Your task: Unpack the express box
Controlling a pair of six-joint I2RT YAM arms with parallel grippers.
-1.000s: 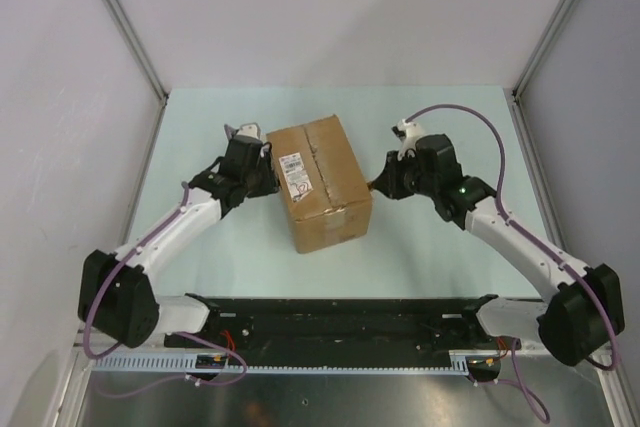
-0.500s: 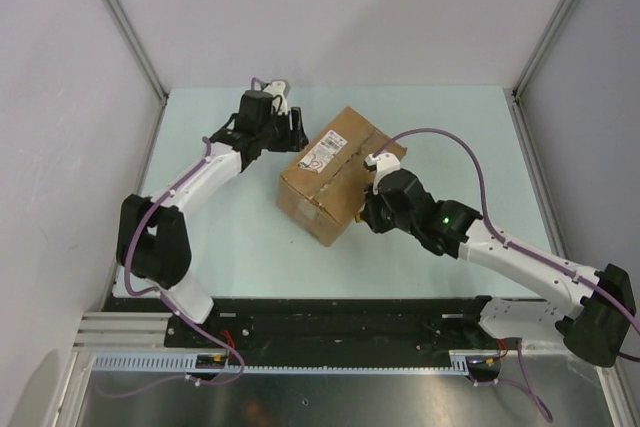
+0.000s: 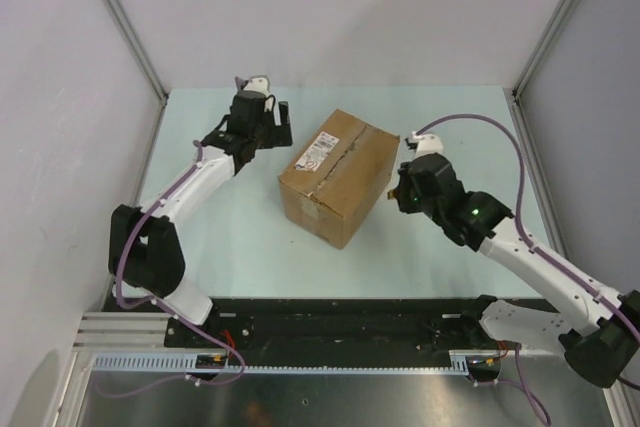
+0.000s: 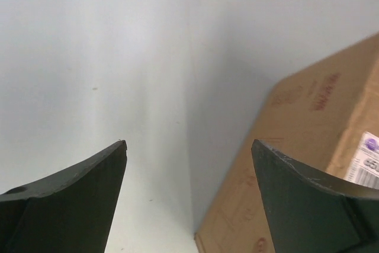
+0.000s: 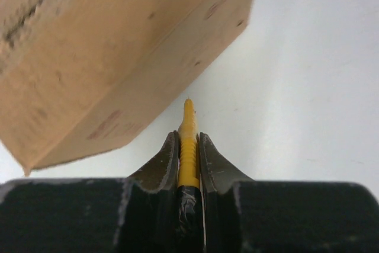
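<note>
Express box point(image 3: 338, 175) mid-bench point(image 3: 230, 237), skewed, flaps shut. Right claw point(image 5: 188, 136) clamped on yellow cutter point(image 5: 188, 121), tip near box's right side, not touching. Left claw point(image 4: 188, 143) spread wide, empty, beside box's far-left face. Likely best: left braces box, blade runs shallow along top seam point(image 3: 340, 152).

Bright, even light; the express box point(image 3: 337, 185) drops a faint, soft shadow on the table point(image 3: 240, 237) beside it. Left wrist view looks hazy.
</note>
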